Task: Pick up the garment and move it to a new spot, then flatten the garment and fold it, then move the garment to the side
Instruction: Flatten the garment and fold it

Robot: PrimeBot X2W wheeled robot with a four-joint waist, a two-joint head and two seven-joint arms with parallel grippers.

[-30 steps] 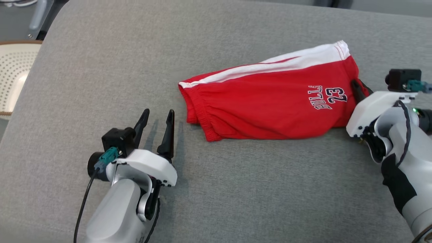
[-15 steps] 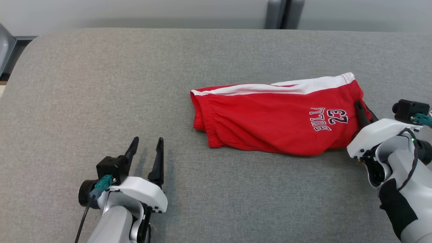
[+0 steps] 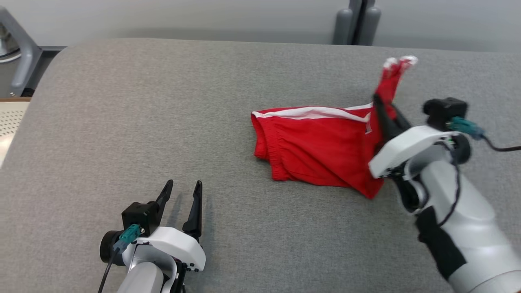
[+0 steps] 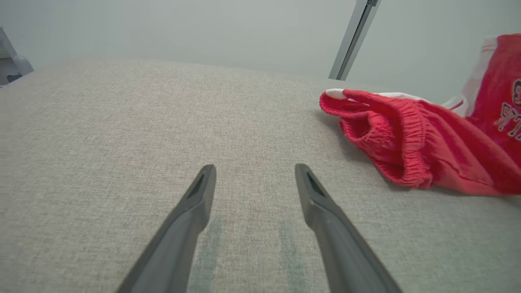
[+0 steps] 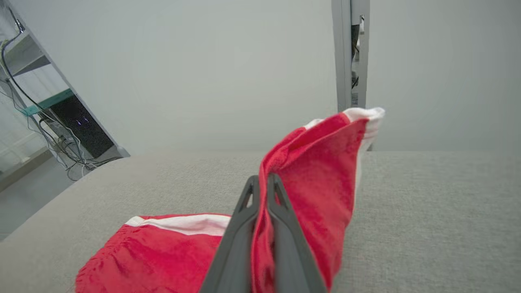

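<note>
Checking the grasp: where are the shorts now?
In the head view the shorts lie right of centre on the grey cushion, their right end pinched and raised by the right gripper; the open left gripper sits apart, lower left.

Lower left, the left gripper (image 3: 183,185) has two long black fingers (image 3: 194,207) on a white cap (image 3: 175,244). So does the right gripper (image 3: 380,106). Both grey arms (image 3: 472,219) carry black camera boxes (image 3: 140,213), blue-green plugs (image 3: 129,235), thin black cables (image 3: 502,149).

Dark lettering (image 4: 508,119) is showing upside down on the red shorts (image 4: 427,138) in the left wrist view, running off the edge; only something like "LLS" is coming through.
</note>
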